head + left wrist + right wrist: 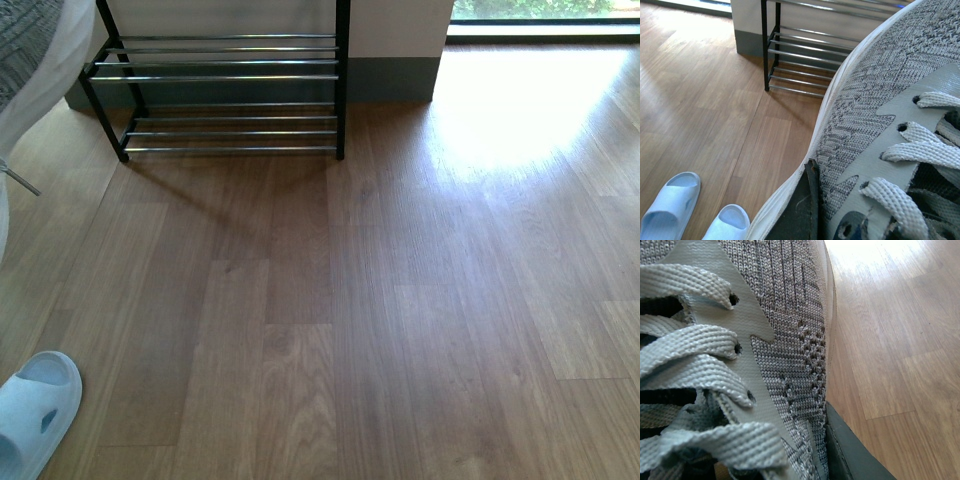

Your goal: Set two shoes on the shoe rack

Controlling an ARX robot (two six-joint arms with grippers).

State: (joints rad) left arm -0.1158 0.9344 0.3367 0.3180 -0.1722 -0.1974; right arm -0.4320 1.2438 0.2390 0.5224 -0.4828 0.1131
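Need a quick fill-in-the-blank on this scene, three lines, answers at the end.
1. The shoe rack has a ___ frame.
2. In the left wrist view, ___ light blue slippers lie on the wooden floor.
3. The grey sneaker fastens with ___.
Missing words: black; two; laces.

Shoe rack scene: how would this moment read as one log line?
left gripper: holding grey sneaker raised | right gripper: against sneaker, grip unclear | shoe rack: visible shelves bare | slippers: on floor
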